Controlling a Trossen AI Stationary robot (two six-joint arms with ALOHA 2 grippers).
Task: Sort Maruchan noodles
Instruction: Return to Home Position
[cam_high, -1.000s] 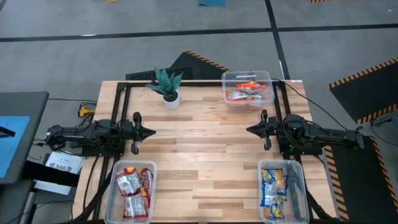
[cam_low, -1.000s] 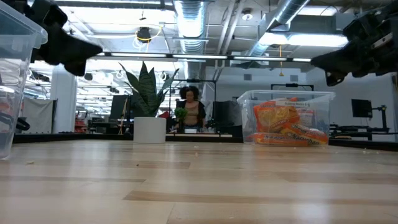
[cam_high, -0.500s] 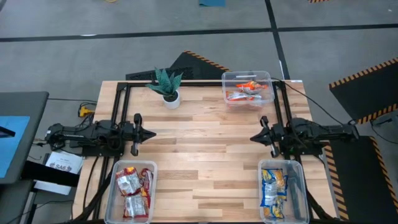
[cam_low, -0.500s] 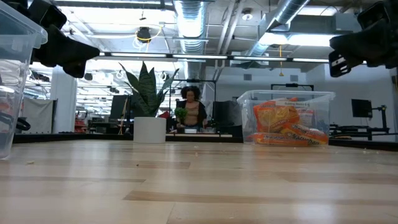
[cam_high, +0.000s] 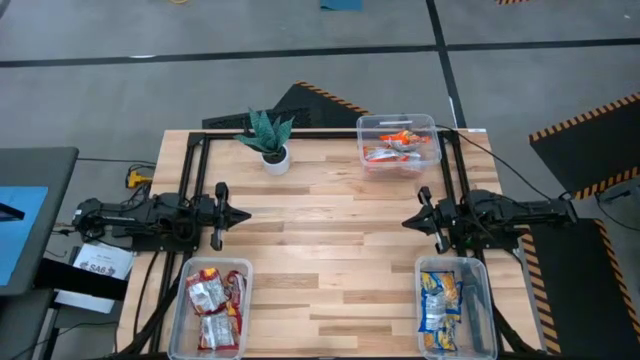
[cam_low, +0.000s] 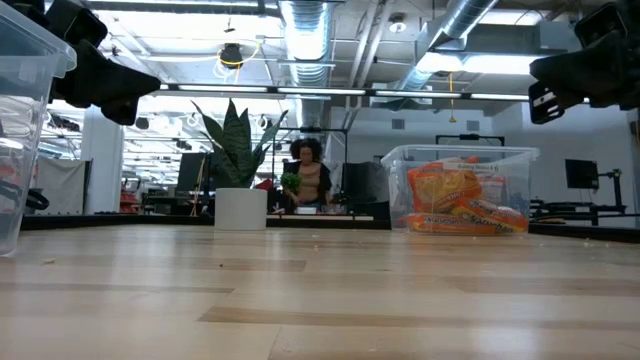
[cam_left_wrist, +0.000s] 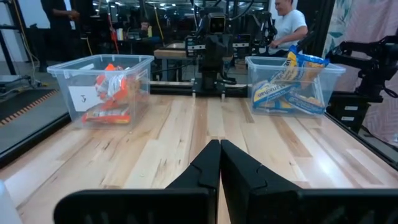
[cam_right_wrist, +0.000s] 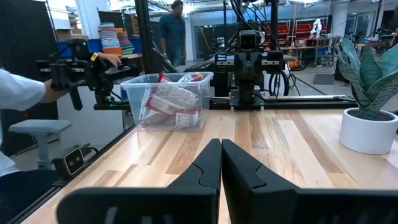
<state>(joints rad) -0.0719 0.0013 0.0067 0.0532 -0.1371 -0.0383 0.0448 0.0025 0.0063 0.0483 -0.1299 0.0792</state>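
Status for you: orange noodle packs (cam_high: 395, 152) binned beside plant (cam_high: 268, 135), red noodle packs (cam_high: 210, 300) binned straight across table (cam_high: 330, 260) from plant, blue noodle packs (cam_high: 437, 300) diagonally opposite. L gripper (cam_high: 244, 212) btwn plant & red noodle packs, R gripper (cam_high: 405, 221) farther off, both clenched, empty.

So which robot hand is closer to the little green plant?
Left. The left hand points inward a short way from the plant; the right hand sits clear across the table, much farther off.
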